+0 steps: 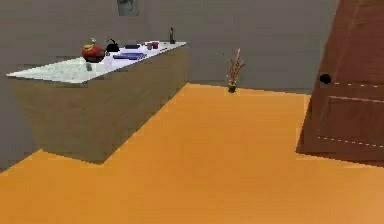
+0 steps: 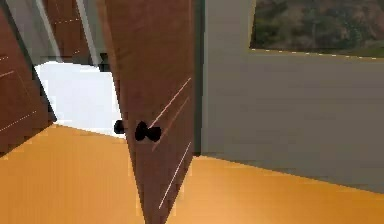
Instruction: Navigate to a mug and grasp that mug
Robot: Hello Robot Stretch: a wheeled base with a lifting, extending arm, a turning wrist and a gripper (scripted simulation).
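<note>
Hand state: can't tell from these views. Mug isn't confirmed. Small items cluster at the far end of the surface point(image 1: 55, 72) on the left: a red round thing point(image 1: 90, 50), a dark blob point(image 1: 112, 46), and a small pale-red blob point(image 1: 152, 45), which is my best guess for the mug. Step in hand: approach. Drive across the orange floor point(image 1: 210, 150) along the surface's right side, stop level with the cluster, then turn so the arm side faces it. Give the brown door point(image 1: 350, 90) on the right a wide berth.

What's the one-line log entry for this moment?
counter with small items, forward view's left | plant, forward view's middle | brown door, arm side view
</note>
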